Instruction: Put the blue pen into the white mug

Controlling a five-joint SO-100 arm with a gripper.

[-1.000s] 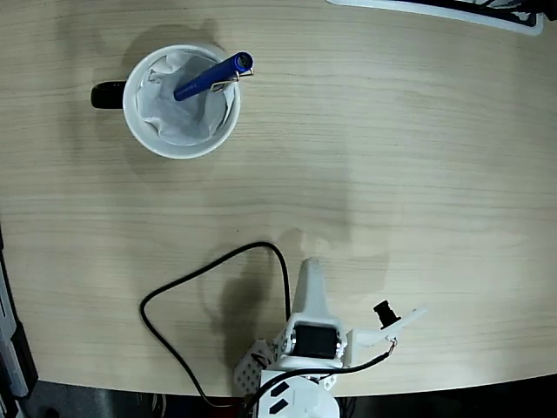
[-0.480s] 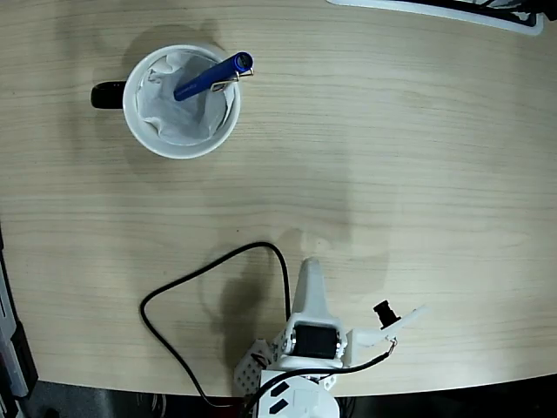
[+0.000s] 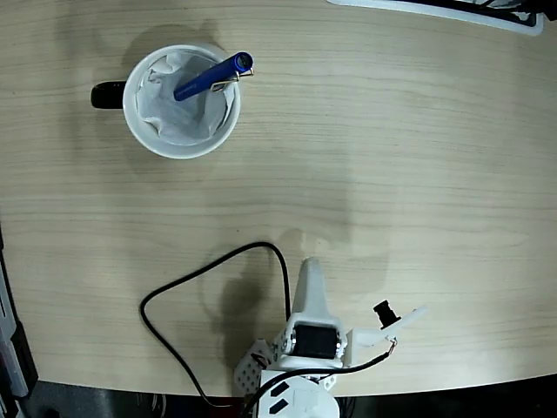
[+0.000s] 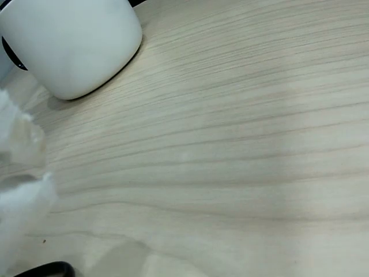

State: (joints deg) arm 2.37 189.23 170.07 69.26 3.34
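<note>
Blue pen (image 3: 211, 76) already leaning in white mug (image 3: 181, 139), far left on desk (image 3: 392, 157). Hand (image 3: 311, 272) retracted near edge, empty; open/closed state can't tell. Just hold clear, nothing more req'd.

pen (image 3: 211, 77) in mug (image 3: 180, 146), arm (image 3: 309, 335) well below

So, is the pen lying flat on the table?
No, the pen leans inside the mug, its clip end over the rim.

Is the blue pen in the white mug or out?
In: the blue pen leans inside the white mug, its clip end over the rim.
</note>
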